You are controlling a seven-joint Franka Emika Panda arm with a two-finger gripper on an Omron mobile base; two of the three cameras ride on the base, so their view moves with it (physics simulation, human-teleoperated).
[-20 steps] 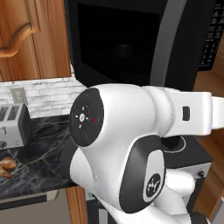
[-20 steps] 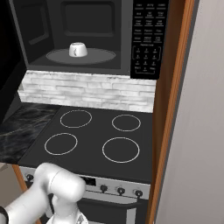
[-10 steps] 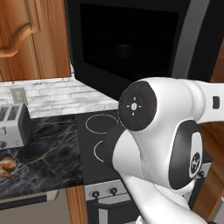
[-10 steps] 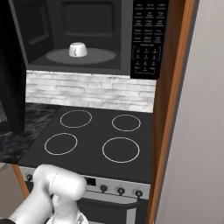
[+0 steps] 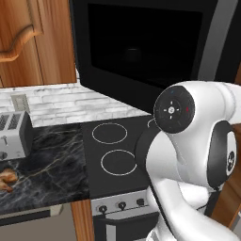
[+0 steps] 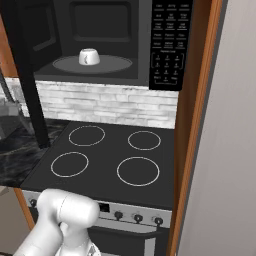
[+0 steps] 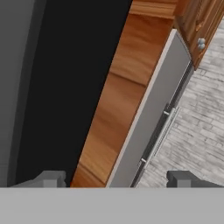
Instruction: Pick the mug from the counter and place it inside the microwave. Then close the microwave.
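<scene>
The mug (image 6: pixel 89 56) is sitting upside-down-looking on the round plate (image 6: pixel 107 64) inside the microwave (image 6: pixel 125 45), left of the plate's middle, with nothing touching it. The microwave door (image 5: pixel 141 44) is standing open, swung out over the stove (image 6: pixel 107 157) and hiding the cavity from the left base view. The keypad (image 6: pixel 170 42) is showing to the right of the cavity. The claw (image 7: pixel 117 178) is empty, its tips (image 7: pixel 52 178) spread well apart, looking along a black panel, a wooden strip and a grey door. On the tabletop (image 5: pixel 47 169) left of the stove, the toaster (image 5: pixel 14 134) is standing by the wall and a pastry (image 5: pixel 5 178) is lying near the front edge.
</scene>
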